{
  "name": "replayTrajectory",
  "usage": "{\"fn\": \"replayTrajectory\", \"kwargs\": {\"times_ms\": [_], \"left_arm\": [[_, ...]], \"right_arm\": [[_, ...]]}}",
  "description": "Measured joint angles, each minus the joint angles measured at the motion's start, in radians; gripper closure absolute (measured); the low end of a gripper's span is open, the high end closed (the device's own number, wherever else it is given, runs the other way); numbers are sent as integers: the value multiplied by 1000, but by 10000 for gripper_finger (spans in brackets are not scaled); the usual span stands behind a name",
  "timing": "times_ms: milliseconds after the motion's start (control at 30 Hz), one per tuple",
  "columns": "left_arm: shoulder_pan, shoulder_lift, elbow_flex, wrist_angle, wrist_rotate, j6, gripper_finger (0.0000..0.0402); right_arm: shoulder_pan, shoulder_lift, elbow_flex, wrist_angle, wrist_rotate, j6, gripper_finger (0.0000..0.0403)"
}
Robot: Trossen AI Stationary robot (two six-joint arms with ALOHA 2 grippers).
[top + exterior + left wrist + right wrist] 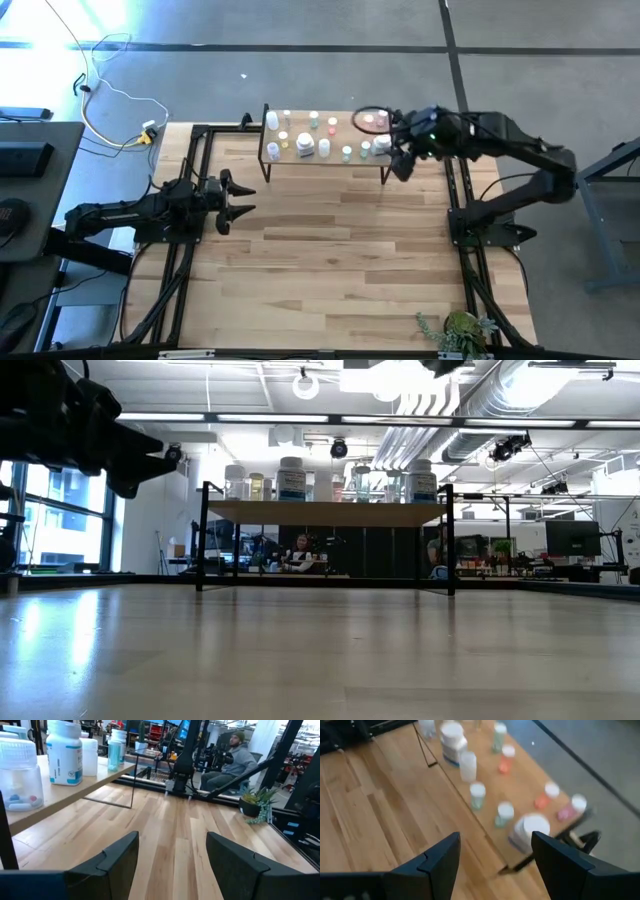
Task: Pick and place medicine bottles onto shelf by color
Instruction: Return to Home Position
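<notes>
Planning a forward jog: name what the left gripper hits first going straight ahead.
Nothing near: the open left gripper faces bare tabletop, the shelf off to one side. First in line is probably the right arm's base across it; depth is unclear.

Assorted medicine bottles [305, 141] stand upright along the light-wood shelf [325, 512].

Black jointed left arm [130, 212] and right arm [500, 132], both with broad, angular matte-black fingers [116, 862]
</notes>
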Motion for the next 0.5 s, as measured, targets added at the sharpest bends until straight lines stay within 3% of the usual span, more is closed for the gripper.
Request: {"fn": "replayTrajectory", "kwargs": {"times_ms": [267, 500], "left_arm": [[0, 1, 0, -1, 0, 2, 179], [0, 1, 0, -1, 0, 2, 179]], "right_arm": [[32, -329, -517, 298, -53, 57, 167], [64, -583, -857, 542, -54, 58, 167]]}}
